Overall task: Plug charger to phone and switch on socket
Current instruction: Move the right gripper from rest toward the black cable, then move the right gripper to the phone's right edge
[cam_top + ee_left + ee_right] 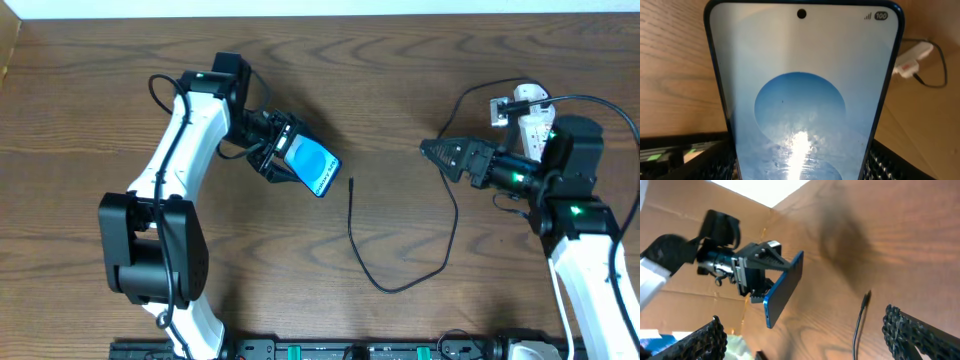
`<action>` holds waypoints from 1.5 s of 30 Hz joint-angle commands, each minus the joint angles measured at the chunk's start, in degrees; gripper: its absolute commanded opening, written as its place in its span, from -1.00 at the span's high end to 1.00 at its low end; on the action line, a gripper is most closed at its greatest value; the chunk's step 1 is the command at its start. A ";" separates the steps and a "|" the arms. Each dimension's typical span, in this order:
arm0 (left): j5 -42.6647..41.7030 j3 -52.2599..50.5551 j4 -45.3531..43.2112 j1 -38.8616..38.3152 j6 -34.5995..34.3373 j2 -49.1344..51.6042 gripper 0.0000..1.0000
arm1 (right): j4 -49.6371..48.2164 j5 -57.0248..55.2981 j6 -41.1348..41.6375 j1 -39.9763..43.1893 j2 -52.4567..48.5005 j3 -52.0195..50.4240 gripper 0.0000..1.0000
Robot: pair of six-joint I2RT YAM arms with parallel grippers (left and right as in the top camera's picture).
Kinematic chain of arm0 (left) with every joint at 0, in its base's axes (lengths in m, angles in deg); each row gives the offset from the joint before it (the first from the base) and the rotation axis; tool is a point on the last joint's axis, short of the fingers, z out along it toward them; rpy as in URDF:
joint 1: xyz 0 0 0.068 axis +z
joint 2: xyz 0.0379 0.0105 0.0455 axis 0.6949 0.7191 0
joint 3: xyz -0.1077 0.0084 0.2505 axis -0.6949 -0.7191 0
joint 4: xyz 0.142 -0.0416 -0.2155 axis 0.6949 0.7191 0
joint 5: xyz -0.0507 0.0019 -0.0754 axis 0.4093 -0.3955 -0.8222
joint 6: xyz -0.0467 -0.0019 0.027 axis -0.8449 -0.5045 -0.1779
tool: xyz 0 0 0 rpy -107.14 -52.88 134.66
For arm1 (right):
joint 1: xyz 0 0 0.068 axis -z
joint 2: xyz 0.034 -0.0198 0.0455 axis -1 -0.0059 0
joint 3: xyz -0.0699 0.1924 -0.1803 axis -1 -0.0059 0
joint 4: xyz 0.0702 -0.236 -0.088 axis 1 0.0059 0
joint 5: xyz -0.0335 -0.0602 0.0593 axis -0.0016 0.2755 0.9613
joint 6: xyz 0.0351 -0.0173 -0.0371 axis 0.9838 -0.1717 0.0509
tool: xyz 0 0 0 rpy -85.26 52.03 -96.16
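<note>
Two grippers face each other across mid-frame in the overhead view. At centre-left, the left gripper [283, 152] is clamped on the phone [315, 170], which is raised off the table with its screen up and its long axis slanting to the lower right. At centre-right, the right gripper [435, 151] stands wide and empty. The charger [352, 228] has its plug tip [351, 182] lying between them, just beside the phone's free end and left of the right gripper. Its cable runs downframe, then loops up toward the socket [536, 120] at upper right. The surface is a dark wood-grain table [100, 100], and a pale wall strip runs along the top edge.
</note>
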 commanded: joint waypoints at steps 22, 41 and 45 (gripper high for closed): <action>8.15 0.33 -7.98 -7.65 -26.77 -1.51 0.85 | 4.22 -8.22 5.95 -9.46 -3.17 1.09 -0.96; 5.11 0.33 -9.38 -15.47 -35.15 -1.51 0.85 | 4.26 -23.56 10.43 -22.47 -3.17 1.09 -0.75; 2.40 0.33 -9.38 -16.28 -35.56 -1.51 0.85 | 4.39 -25.05 10.99 -23.26 -3.17 1.09 -0.70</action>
